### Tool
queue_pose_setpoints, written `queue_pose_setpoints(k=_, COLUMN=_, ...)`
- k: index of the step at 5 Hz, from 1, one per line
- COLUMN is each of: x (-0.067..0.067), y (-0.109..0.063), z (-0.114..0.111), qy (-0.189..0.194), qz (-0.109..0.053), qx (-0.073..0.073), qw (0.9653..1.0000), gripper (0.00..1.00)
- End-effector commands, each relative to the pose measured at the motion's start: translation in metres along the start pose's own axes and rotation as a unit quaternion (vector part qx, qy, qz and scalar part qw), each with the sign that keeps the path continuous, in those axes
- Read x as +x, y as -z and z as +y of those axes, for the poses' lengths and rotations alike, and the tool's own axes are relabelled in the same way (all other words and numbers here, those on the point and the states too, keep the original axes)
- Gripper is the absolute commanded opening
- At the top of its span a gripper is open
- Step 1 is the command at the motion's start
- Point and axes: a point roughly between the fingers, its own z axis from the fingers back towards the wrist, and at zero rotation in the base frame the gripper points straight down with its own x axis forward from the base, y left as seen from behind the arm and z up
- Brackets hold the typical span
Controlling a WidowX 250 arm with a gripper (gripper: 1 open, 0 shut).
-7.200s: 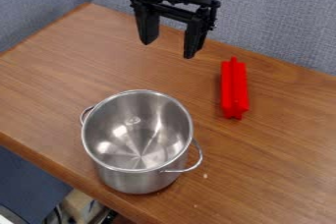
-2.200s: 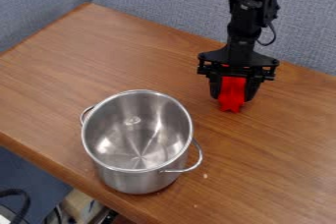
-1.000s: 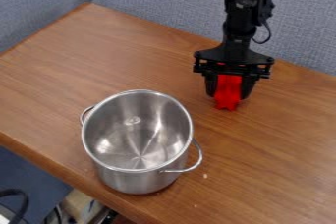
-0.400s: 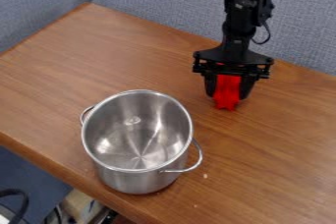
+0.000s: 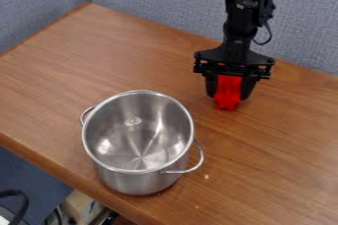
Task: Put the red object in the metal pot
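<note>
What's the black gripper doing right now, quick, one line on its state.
Black gripper: down around the ridged red plastic block, a finger at each side; whether it is clamped on it cannot be told.

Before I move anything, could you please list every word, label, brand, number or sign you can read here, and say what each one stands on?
There is no readable text in this view.
The shiny round steel pot: no lettering or label visible.
The bright red ridged plastic block: none visible; the black gripper hides part of it.
The brown wooden table: no sign or number visible.
</note>
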Motion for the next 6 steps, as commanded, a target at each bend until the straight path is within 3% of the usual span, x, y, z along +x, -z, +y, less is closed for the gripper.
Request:
queue_pose_setpoints(k=1, x=0.0049, y=-0.0072, z=0.0078, qy=-0.007, qz=-0.010, qx=0.002, qw=0.9999, gripper=0.00)
queue_pose_setpoints(k=6, x=0.0032, y=-0.0075, z=0.0146, qy=-0.007, qz=-0.009, qx=0.014, qw=0.9998, gripper=0.00)
